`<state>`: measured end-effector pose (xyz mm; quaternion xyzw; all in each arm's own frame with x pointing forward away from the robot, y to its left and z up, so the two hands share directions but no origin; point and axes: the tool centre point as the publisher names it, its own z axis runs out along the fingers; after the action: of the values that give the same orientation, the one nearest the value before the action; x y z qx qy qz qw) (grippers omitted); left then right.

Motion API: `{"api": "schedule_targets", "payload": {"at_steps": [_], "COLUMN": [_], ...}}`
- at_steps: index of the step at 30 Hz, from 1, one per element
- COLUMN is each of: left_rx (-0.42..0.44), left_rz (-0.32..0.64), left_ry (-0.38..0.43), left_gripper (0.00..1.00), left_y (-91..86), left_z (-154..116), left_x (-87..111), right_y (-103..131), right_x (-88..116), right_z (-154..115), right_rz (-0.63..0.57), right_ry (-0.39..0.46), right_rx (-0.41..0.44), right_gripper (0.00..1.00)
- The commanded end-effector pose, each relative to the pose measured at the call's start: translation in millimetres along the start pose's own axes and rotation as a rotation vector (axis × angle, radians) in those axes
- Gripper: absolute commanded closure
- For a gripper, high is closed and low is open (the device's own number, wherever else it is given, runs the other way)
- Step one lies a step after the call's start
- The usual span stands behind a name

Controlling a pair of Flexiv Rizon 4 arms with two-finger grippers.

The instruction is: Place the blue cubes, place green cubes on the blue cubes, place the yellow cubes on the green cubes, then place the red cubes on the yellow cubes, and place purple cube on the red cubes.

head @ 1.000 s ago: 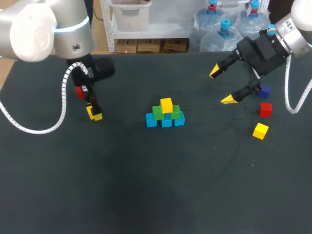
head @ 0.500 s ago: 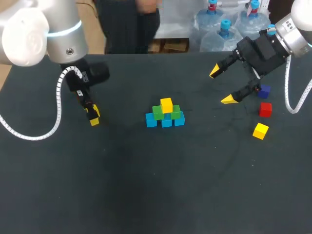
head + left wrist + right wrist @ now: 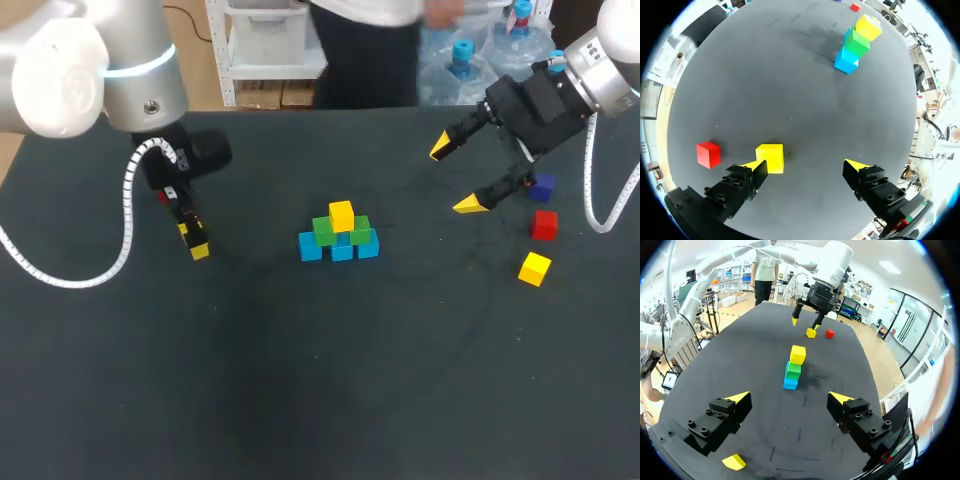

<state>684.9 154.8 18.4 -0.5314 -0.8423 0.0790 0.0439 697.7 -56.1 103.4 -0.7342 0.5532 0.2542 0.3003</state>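
The left jaws gape wide and empty, a yellow cube [image 3: 770, 158] just inside one tip, a red cube [image 3: 708, 154] outside it. The right jaws gape empty too, the stack [image 3: 792, 369] well ahead.

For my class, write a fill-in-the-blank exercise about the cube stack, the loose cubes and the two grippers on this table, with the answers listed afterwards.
1. The top cube of the stack is ____.
2. The stack's bottom row holds ____ blue cubes.
3. The left gripper has its fingers ____, with a loose yellow cube close by one of them.
4. The cube nearest the purple cube, by the right gripper, is ____.

Missing words: yellow; three; open; red.
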Motion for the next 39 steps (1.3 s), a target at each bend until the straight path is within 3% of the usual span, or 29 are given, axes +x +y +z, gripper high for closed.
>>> {"api": "schedule_targets", "payload": {"at_steps": [1,15,39], "left_rx": [0.003,-0.011,-0.010], "left_rz": [-0.008,-0.027,-0.033], "left_ry": [0.016,0.024,0.040], "left_gripper": [0.00,0.00,0.00], "left_y": [-1.5,-12.6,-8.1], "left_z": [3.8,-3.4,-0.2], "left_x": [-0.8,-1.9,-5.9], "right_y": [0.1,0.1,0.1], "right_x": [0.2,0.2,0.2], "right_z": [0.3,0.3,0.3], "right_rz": [-0.001,-0.001,-0.001], "right_ry": [-0.001,-0.001,-0.001], "right_rx": [0.001,0.001,0.001], "right_gripper": [0.00,0.00,0.00]}}
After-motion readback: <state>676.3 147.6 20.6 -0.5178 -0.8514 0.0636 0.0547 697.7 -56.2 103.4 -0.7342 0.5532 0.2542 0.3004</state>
